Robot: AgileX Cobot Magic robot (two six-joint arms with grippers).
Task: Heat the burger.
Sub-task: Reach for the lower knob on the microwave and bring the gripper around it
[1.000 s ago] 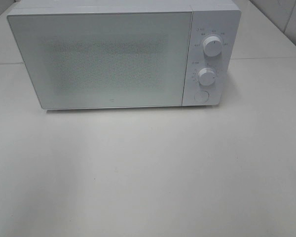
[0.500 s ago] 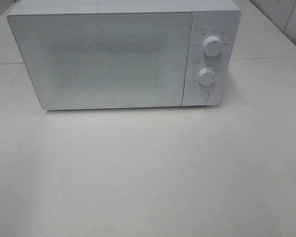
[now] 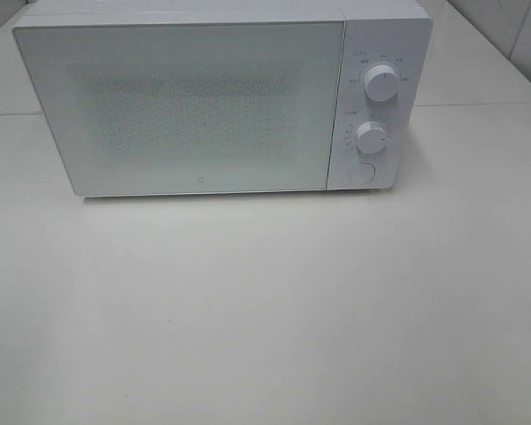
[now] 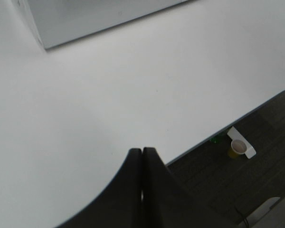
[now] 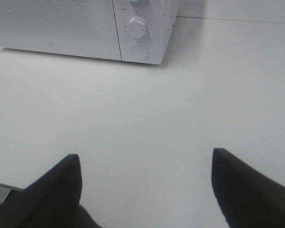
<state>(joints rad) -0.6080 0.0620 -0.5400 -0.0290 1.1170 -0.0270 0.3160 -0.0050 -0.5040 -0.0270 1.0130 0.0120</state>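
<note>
The burger is nowhere in view; it may be behind the shut door of the microwave [image 3: 181, 106]. In front of the microwave, the left gripper [image 4: 142, 164] is pinched together and empty and the right gripper [image 5: 146, 156] is spread wide and empty, both seemingly parked clear of the door

A white microwave [image 3: 203, 106], door shut, stands on a pale table [image 3: 265, 310]; the tabletop spreads wide in front of the microwave, and a seam [image 3: 478, 104] crosses it beside the microwave.
</note>
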